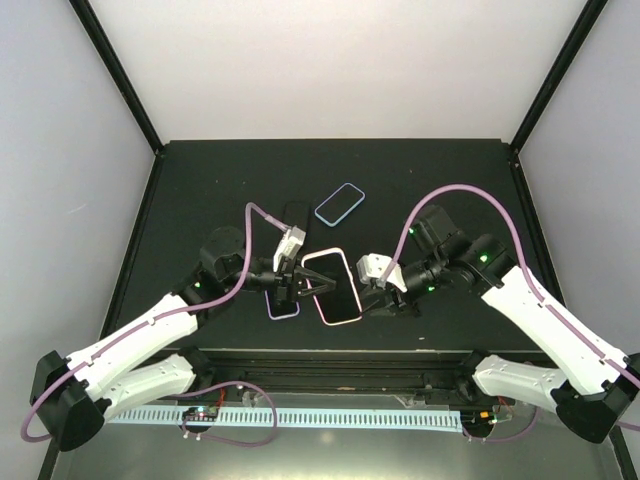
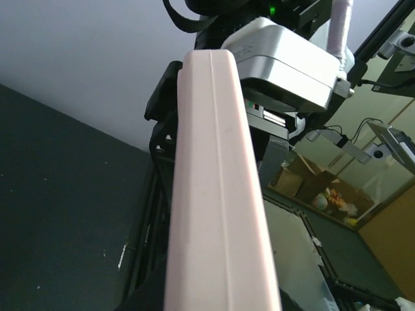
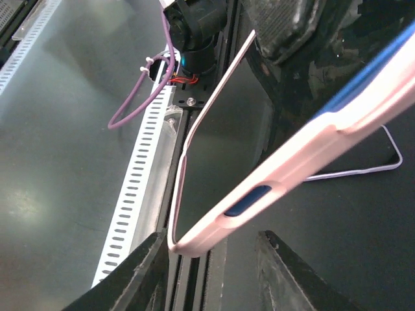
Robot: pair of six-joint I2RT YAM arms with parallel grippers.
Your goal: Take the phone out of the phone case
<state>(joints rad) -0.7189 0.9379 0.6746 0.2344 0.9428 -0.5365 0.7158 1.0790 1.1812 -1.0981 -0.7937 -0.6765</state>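
Presently the phone case [image 1: 342, 321], phone [image 1: 331, 284] inside, is clamped by the left pincer [image 1: 300, 285] while its corner is straddled by the right pincer [image 1: 372, 296], jaws apart; closure there is judged due next.

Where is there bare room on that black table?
Bare: the table's far strip behind the blue case, and its far corners. Crowded: the middle, where left gripper and right gripper flank the pink phone.

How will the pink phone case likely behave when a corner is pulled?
The pink phone case probably flexes rather than snaps: its thin rim curves in the right wrist view. Its smooth, matte-looking side may slip a little in the left hand, which pinches one edge only.
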